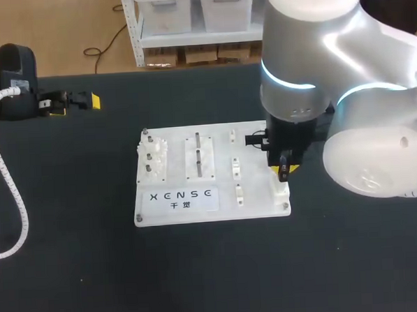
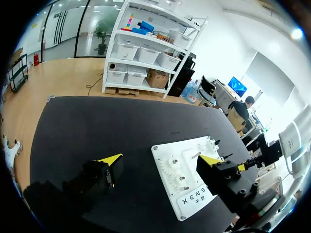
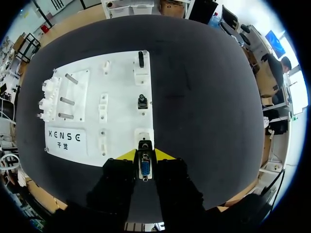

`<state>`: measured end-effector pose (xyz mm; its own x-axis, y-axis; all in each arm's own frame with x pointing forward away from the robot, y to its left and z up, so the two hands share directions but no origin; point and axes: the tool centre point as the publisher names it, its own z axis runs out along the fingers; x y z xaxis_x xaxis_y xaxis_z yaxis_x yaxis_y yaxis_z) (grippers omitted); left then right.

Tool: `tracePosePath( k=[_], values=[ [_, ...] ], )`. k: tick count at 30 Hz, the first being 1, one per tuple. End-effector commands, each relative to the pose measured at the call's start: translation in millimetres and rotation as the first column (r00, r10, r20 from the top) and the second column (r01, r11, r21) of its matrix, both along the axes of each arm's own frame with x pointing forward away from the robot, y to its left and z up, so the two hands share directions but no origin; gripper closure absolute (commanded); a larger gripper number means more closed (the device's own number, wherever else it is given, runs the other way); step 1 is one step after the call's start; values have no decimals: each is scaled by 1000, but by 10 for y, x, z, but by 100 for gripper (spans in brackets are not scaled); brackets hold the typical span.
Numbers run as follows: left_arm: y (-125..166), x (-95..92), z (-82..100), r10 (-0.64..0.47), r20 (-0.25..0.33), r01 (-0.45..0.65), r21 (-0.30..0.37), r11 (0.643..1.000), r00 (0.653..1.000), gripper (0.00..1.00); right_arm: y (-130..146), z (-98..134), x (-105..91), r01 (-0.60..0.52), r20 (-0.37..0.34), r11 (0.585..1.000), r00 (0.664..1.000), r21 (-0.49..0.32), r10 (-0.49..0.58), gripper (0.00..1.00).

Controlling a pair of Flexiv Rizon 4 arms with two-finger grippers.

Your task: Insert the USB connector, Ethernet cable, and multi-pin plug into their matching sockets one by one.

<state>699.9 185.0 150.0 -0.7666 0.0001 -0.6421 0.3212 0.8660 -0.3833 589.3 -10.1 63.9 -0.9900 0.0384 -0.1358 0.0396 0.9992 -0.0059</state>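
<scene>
Gripped from both sides between the yellow tips of the right gripper (image 3: 145,156): a multi-pin plug (image 3: 145,169) with a blue face. Just ahead of those tips, a white socket block (image 3: 144,134) at the corner of the white board (image 3: 121,121); plug seated or only above it, impossible to tell. Further ahead along the same board edge, two dark connectors (image 3: 142,102) standing in their own blocks. Well apart from all this, the left gripper (image 2: 160,159), fingers spread wide with nothing between them, above the black table (image 2: 73,126).
</scene>
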Motion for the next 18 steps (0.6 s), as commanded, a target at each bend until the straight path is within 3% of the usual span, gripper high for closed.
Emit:
tracePosePath(
  k=[1, 18],
  values=[
    [0, 0, 0, 0, 0, 0, 0, 1000, 1000, 0, -2, -37, -21, 2, 3, 1000, 1000, -5, -2, 100],
    [0, 0, 0, 0, 0, 0, 0, 1000, 1000, 0, -29, -69, 10, 12, -12, 1000, 1000, -10, -12, 100]
  ],
)
